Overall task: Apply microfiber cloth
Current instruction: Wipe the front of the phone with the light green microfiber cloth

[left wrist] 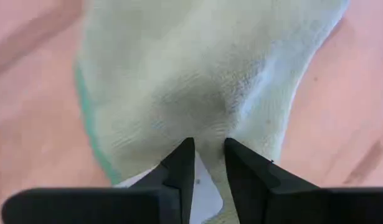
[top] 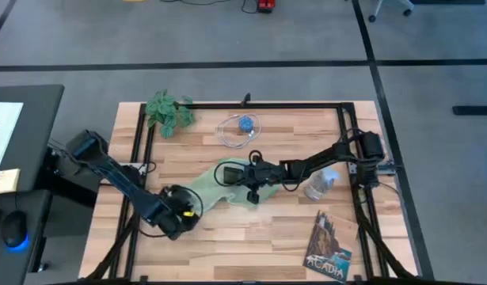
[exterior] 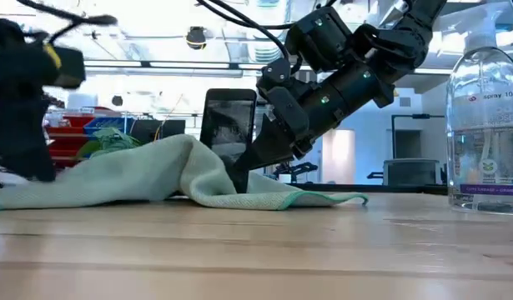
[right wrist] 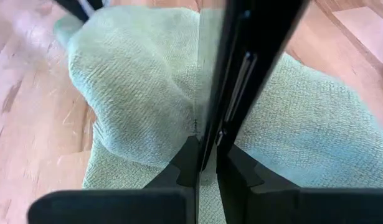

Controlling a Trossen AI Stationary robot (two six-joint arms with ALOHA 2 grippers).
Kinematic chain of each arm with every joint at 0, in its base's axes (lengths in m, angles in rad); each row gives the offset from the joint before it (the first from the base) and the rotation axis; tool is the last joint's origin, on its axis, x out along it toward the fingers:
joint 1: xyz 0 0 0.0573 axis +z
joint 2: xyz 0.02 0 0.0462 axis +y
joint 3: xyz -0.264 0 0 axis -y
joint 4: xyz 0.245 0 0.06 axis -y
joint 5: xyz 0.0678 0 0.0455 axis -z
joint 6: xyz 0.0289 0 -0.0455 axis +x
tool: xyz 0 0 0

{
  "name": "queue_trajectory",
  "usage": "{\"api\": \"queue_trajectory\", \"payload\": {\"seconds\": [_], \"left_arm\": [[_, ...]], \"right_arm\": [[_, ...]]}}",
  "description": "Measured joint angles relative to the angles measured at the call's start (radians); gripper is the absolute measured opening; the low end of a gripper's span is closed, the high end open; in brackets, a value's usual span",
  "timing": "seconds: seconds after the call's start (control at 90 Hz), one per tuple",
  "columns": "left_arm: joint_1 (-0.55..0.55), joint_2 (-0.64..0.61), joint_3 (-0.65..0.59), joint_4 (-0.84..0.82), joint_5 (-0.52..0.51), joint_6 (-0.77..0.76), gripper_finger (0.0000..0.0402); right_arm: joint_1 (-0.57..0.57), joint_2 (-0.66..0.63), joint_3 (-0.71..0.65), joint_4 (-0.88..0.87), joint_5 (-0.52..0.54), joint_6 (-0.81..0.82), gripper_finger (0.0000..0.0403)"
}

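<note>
The pale sage-green microfiber cloth (top: 219,188) lies rumpled on the wooden table, mid-table. A black phone (exterior: 229,123) stands upright on its edge, with a fold of the cloth heaped against its lower part. My right gripper (top: 248,177) reaches in from the table's right and is shut on the phone. My left gripper (top: 189,203) is at the cloth's near-left end and is shut on the cloth beside its small white tag (left wrist: 202,190). My left gripper pinches the cloth's end (left wrist: 208,140) between its two fingers, right by the white tag. The cloth bunches up at the fingertips and spreads away from them on the table. My right gripper pinches the phone's thin edge (right wrist: 210,132) between its two fingers, low on the phone. The fingers (exterior: 254,158) slant down from the table's right. The phone stands upright with its lower end in the cloth.
A leafy green plant (top: 168,113) sits at the far left, and a clear ring with a blue thing (top: 241,128) at the far middle. A clear spray bottle (exterior: 488,125) stands on the right. A booklet (top: 329,247) lies near the front right.
</note>
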Motion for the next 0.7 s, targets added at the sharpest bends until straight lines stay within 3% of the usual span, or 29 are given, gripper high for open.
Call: {"api": "queue_trajectory", "payload": {"seconds": [0.211,0.333,0.7], "left_arm": [[-0.001,-0.044,0.001,0.187,-0.249,0.332,0.0066],[0.016,-0.044,-0.003,0.253,-0.355,0.438,0.0066],[0.073,-0.043,-0.151,0.778,-0.338,0.873,0.0078]], "right_arm": [[0.001,-0.047,-0.005,-0.038,-0.016,-0.021,0.0017],[0.002,-0.113,-0.007,-0.086,-0.024,-0.046,0.0017],[0.021,-0.204,-0.005,-0.111,-0.139,-0.064,0.0017]]}}
